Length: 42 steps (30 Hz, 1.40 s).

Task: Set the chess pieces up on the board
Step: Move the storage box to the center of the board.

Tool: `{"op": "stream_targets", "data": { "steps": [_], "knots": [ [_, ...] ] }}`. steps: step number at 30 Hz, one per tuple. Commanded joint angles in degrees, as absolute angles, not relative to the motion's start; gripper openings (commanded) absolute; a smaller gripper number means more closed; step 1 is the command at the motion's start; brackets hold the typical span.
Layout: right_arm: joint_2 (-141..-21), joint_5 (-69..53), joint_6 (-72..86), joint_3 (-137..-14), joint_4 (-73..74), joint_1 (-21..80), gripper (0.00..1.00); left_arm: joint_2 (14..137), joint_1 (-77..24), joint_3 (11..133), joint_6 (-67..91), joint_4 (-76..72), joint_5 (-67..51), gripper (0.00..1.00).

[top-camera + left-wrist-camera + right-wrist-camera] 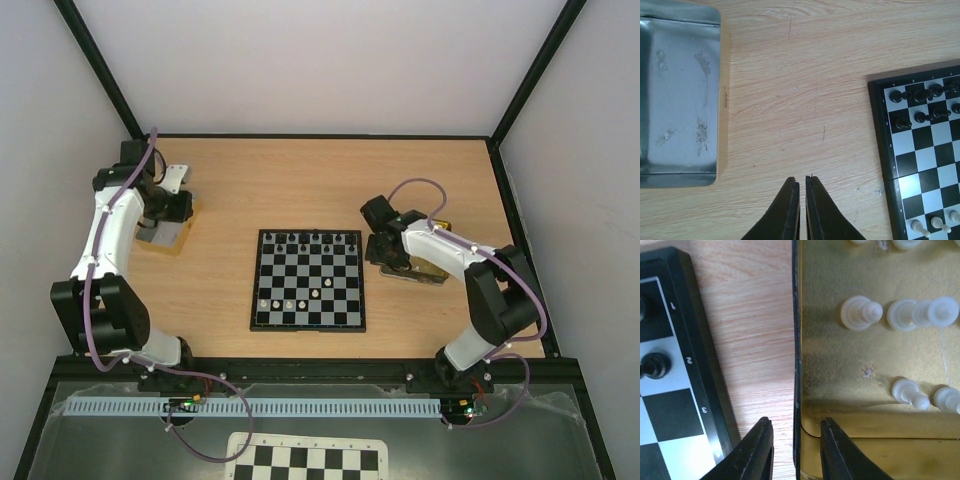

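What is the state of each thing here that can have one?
left gripper: jaws shut, empty.
right gripper: jaws open, astride the gold tray's rim.
white chess pieces: standing upright in the tray.
board: flat, partly set.
silver tin: open, looks empty.

From above, the right arm point(450, 250) covers most of the gold tray point(428, 274), and the left arm point(110, 225) hides part of the silver tin point(160, 240). The white pieces point(289, 302) on the board point(330, 312) are too small there to tell their kinds. The checker sheet point(305, 462) runs off the bottom edge. In the right wrist view, two more white pieces in the tray are cut by the top edge, and another by the right edge.
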<state>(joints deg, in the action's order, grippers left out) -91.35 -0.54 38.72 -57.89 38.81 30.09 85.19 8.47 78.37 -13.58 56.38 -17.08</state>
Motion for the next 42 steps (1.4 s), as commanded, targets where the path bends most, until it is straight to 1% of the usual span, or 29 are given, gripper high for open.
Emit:
{"op": "stream_targets", "data": {
  "steps": [1, 9, 23, 30, 42],
  "knots": [
    [-89.2, -1.5, 38.0, -55.2, 38.3, 29.9, 0.25, 83.6, 9.0, 77.1, -13.4, 58.1, -17.5, 0.07],
    [-85.4, -3.9, 38.3, -52.0, 38.7, 29.9, 0.23, 83.5, 9.0, 76.2, -13.0, 57.5, -18.2, 0.08],
    [-77.9, -7.4, 40.2, -46.0, 40.2, 31.1, 0.23, 83.0, 9.0, 75.1, -12.7, 57.0, -19.2, 0.08],
    [-77.4, -8.2, 41.4, -45.0, 39.8, 32.9, 0.23, 82.6, 9.1, 74.6, -12.5, 56.7, -19.2, 0.08],
    [-77.4, -7.6, 46.3, -46.0, 39.4, 38.8, 0.22, 82.2, 9.1, 74.8, -12.2, 56.7, -19.1, 0.08]
  ]
}}
